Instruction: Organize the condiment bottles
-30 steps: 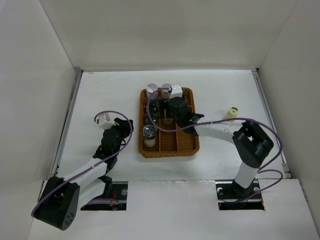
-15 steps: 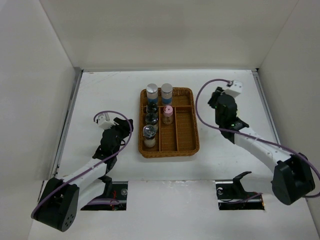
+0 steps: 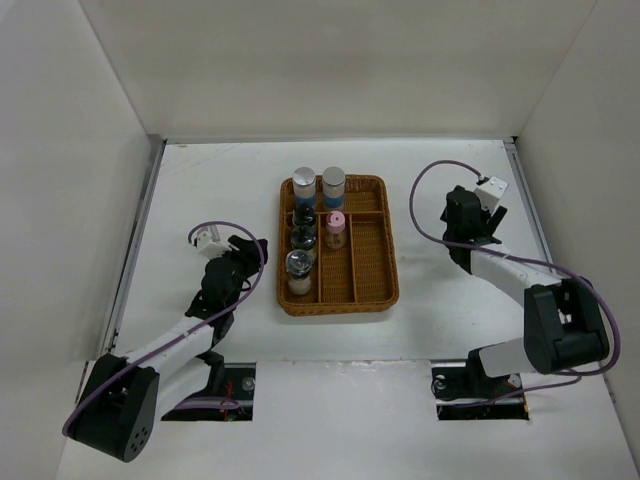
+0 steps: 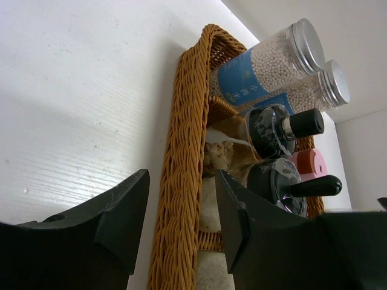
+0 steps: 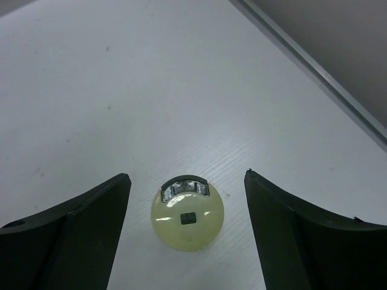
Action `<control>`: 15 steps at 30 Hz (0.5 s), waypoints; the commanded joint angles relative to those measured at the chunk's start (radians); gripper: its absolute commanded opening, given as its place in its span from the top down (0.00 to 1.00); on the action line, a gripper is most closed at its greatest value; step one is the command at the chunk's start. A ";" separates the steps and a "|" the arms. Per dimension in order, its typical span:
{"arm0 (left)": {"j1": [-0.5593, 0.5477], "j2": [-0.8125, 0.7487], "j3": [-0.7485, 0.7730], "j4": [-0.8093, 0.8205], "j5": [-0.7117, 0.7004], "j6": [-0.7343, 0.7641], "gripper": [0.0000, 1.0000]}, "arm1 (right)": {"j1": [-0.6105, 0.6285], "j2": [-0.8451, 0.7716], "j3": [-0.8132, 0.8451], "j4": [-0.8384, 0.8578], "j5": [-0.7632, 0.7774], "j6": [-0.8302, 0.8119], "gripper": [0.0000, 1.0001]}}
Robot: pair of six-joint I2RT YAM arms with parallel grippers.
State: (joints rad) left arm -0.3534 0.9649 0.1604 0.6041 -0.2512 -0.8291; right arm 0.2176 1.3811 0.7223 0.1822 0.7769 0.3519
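A second ago my right arm was over the wicker tray (image 3: 386, 292). Now it has swung out to the right, and my right gripper (image 5: 187, 176) hangs above the yellow-capped bottle (image 5: 187, 219). This bottle stands alone on the counter (image 3: 440, 290), well apart from the tray. The pink-capped bottle (image 3: 336, 222) is now in the tray, near the two silver-capped bottles (image 3: 318, 180). My left arm has not moved.

The right gripper is released, with one finger on each side of the yellow cap, and it touches nothing. The left gripper (image 4: 181, 175) is partly spread and holds nothing. It is just beside the left rim of the tray.

I think the main risk is to close too high on the round cap. Then the bottle can slip out, tip over and roll. I cannot tell from these views how far above the cap I am.

The rail (image 5: 314, 72) at the counter edge and the side wall (image 3: 580, 150) are near, so I have little room on the right. My cable (image 3: 425, 185) also loops on that side. Toward the tray the counter is bare, and the right compartments have space.
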 commanded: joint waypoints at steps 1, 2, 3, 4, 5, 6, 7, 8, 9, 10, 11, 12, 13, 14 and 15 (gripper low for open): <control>0.009 -0.017 -0.012 0.054 0.020 -0.015 0.54 | -0.025 0.024 0.031 0.002 -0.019 0.030 0.18; 0.009 -0.021 -0.012 0.054 0.021 -0.013 0.54 | -0.028 0.029 0.029 0.002 -0.027 0.033 0.19; 0.006 -0.025 -0.012 0.056 0.015 -0.008 0.54 | -0.030 0.033 0.028 0.002 -0.034 0.039 0.20; 0.005 -0.025 -0.012 0.056 0.010 -0.007 0.54 | -0.034 0.035 0.025 0.002 -0.042 0.044 0.21; 0.004 -0.019 -0.013 0.057 0.006 -0.007 0.54 | -0.042 0.039 0.025 0.002 -0.053 0.048 0.23; 0.008 -0.011 -0.013 0.057 0.010 -0.011 0.54 | -0.047 0.047 0.025 0.002 -0.067 0.056 0.26; 0.009 -0.006 -0.012 0.057 0.018 -0.015 0.54 | -0.051 0.052 0.026 0.002 -0.086 0.064 0.30; 0.009 -0.006 -0.010 0.057 0.023 -0.015 0.54 | -0.050 0.055 0.028 0.000 -0.105 0.071 0.34; 0.006 -0.008 -0.009 0.057 0.018 -0.012 0.54 | -0.047 0.053 0.026 -0.003 -0.113 0.076 0.39; 0.003 -0.008 -0.009 0.057 0.013 -0.007 0.54 | -0.047 0.049 0.026 -0.006 -0.113 0.078 0.44; 0.003 -0.006 -0.009 0.057 0.007 -0.007 0.54 | -0.047 0.042 0.026 -0.010 -0.113 0.078 0.48; 0.006 -0.002 -0.009 0.057 0.006 -0.008 0.54 | -0.045 0.032 0.029 -0.018 -0.114 0.079 0.52; 0.009 0.003 -0.009 0.057 0.013 -0.013 0.54 | -0.037 0.018 0.032 -0.024 -0.114 0.079 0.55; 0.009 0.003 -0.009 0.057 0.015 -0.015 0.54 | -0.025 0.000 0.032 -0.032 -0.111 0.076 0.56; 0.008 -0.002 -0.009 0.057 0.015 -0.012 0.54 | -0.008 -0.023 0.031 -0.035 -0.108 0.070 0.57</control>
State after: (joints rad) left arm -0.3523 0.9653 0.1585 0.6037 -0.2466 -0.8349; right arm 0.1806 1.4204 0.7231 0.1551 0.6876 0.4046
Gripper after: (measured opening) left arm 0.455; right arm 0.567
